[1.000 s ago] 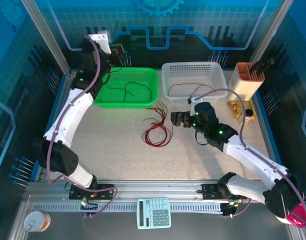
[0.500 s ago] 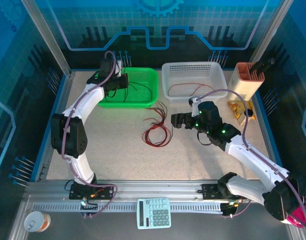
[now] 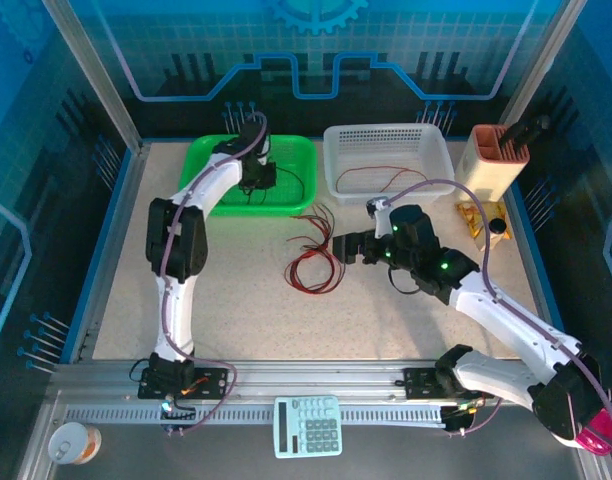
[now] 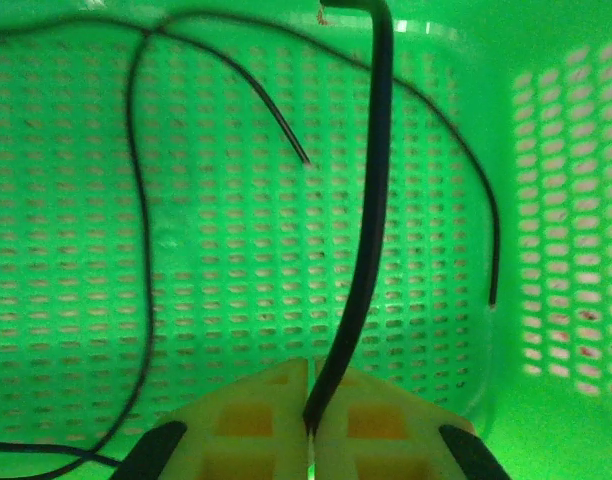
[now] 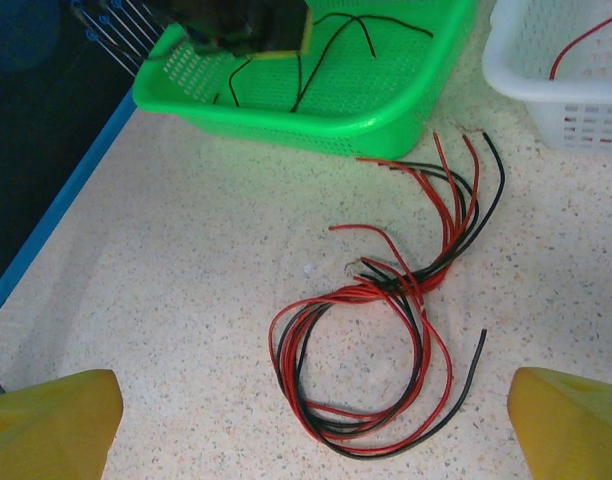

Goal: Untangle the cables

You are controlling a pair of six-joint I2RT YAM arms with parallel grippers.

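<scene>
Speckled tabletop (image 3: 246,300): left gripper (image 4: 308,425) tight on black cable (image 4: 371,200) inside green basket (image 4: 566,200); right gripper (image 5: 311,425) wide over tangled red-and-black cables (image 5: 391,288).

A green basket (image 3: 256,208) lies right under the left fingers (image 4: 256,420), its slotted floor and far wall ahead of them. A white basket (image 5: 566,110) stands ahead of the right fingers (image 5: 46,420), off to their right, on a speckled table (image 5: 186,250). A tan holder (image 3: 491,165), a yellow packet (image 3: 473,215), a calculator (image 3: 308,425) and a cup (image 3: 74,442) sit well apart from both pairs.
</scene>
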